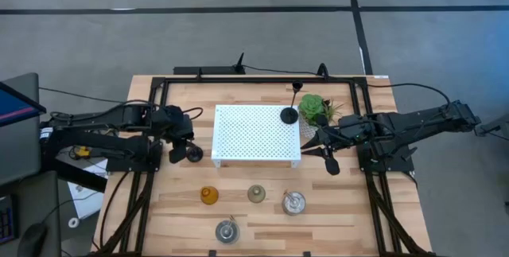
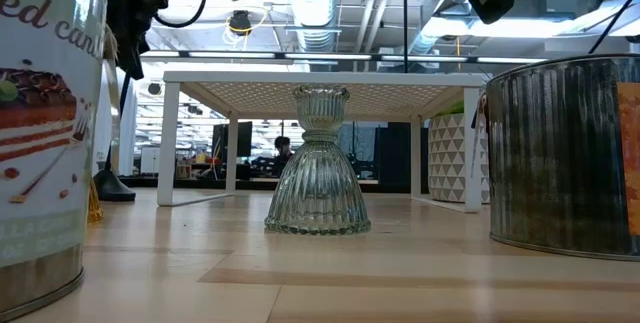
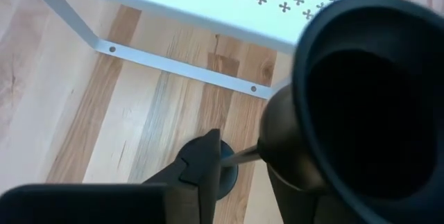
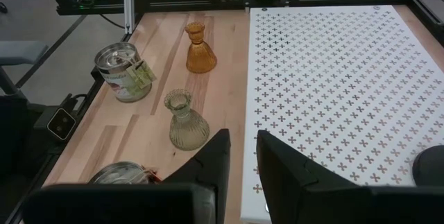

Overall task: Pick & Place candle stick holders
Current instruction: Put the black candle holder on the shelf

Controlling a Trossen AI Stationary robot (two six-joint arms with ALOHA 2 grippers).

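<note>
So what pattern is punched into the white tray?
Small cross-shaped cutouts in rows across the white perforated metal tray, clearest in the right wrist view.

The high view looks straight down on the whole table, with the white perforated tray near centre. The low view sits at tabletop height, very close to two tins, facing a grey-green holder and the tray at 12 o'clock. The left wrist view looks steeply down at close range. The right wrist view looks along the tray, sharing that holder.
</note>
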